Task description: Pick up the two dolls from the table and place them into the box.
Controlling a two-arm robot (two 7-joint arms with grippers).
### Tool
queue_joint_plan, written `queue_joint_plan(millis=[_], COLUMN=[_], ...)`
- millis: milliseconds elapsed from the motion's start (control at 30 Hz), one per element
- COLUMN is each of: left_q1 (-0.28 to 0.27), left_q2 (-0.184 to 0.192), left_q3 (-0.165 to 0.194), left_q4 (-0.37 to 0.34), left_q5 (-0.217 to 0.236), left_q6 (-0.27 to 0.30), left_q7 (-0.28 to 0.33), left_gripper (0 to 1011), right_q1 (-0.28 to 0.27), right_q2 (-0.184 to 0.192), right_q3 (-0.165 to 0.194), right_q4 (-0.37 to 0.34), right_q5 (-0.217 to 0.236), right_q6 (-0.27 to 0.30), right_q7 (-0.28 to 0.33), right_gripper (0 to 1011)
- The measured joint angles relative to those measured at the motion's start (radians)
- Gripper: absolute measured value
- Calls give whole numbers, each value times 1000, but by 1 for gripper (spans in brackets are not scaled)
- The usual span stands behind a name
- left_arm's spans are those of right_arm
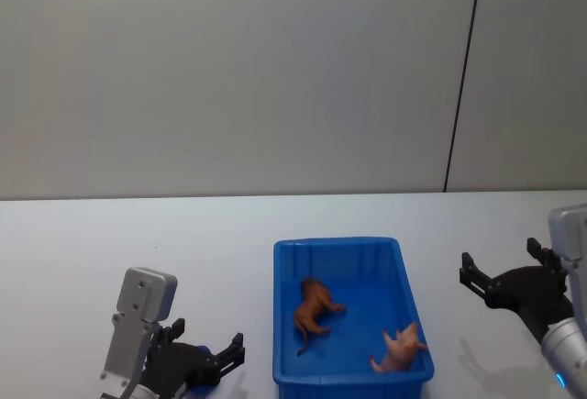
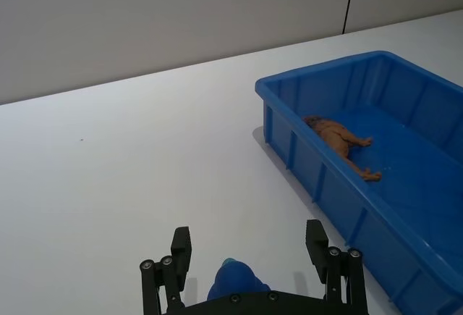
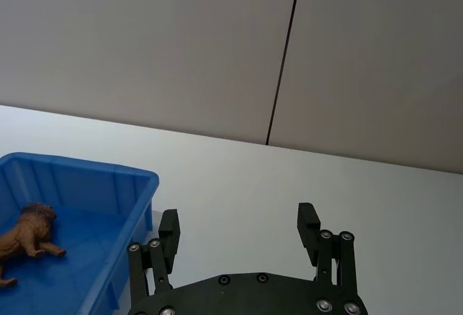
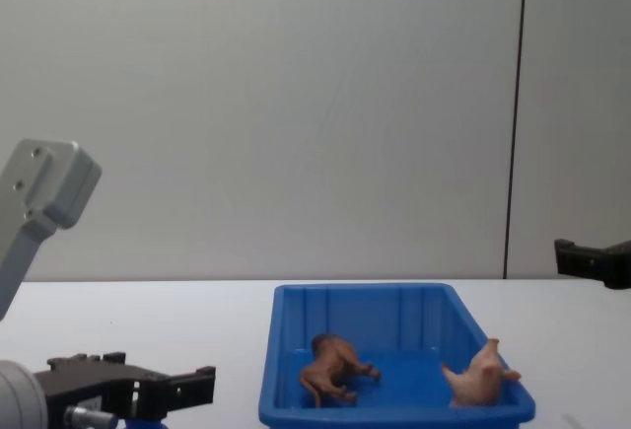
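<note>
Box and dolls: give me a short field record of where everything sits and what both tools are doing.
box: blue, on the table, between the two arms
brown doll: lying inside the box
pink doll: lying inside the box, near its right wall
left tool: open, empty, left of the box
right tool: open, empty, right of the box
dolls on table: one, blue, at the left tool

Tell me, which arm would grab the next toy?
The left arm, likely. The brown toy and the pink pig already lie in the blue box. The left gripper and right gripper sit open beside it, holding nothing.
</note>
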Motion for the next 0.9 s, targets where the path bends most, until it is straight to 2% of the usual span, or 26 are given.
queue_joint_plan(millis=[167, 467, 533, 600, 633, 667, 700, 733, 767, 833, 900], left_q1=[-4, -9, -9, -9, -9, -9, -9, -9, -9, -8, -7], left_q2=[-4, -14, -16, -17, -17, -18, -19, -20, -20, -21, -22], left_q3=[-1, -3, -3, -4, -4, -4, -5, -5, -5, -6, -6], left_q4=[17, 49, 56, 60, 60, 63, 64, 65, 66, 67, 68], left_q5=[-2, -5, -6, -8, -8, -8, -8, -8, -8, -8, -7], left_q6=[5, 20, 24, 26, 26, 26, 26, 26, 26, 25, 20], left_q7=[-9, -18, -18, -18, -18, -17, -17, -15, -15, -13, -10], left_gripper=[945, 682, 662, 542, 542, 482, 482, 416, 416, 327, 289], right_q1=[0, 0, 0, 0, 0, 0, 0, 0, 0, 0, 0], right_q2=[0, 0, 0, 0, 0, 0, 0, 0, 0, 0, 0], right_q3=[0, 0, 0, 0, 0, 0, 0, 0, 0, 0, 0], right_q4=[0, 0, 0, 0, 0, 0, 0, 0, 0, 0, 0], right_q5=[0, 0, 0, 0, 0, 0, 0, 0, 0, 0, 0], right_q6=[0, 0, 0, 0, 0, 0, 0, 0, 0, 0, 0], right_q7=[0, 0, 0, 0, 0, 0, 0, 0, 0, 0, 0], right_gripper=[1001, 1001, 1001, 1001, 1001, 1001, 1001, 1001, 1001, 1001, 1001])
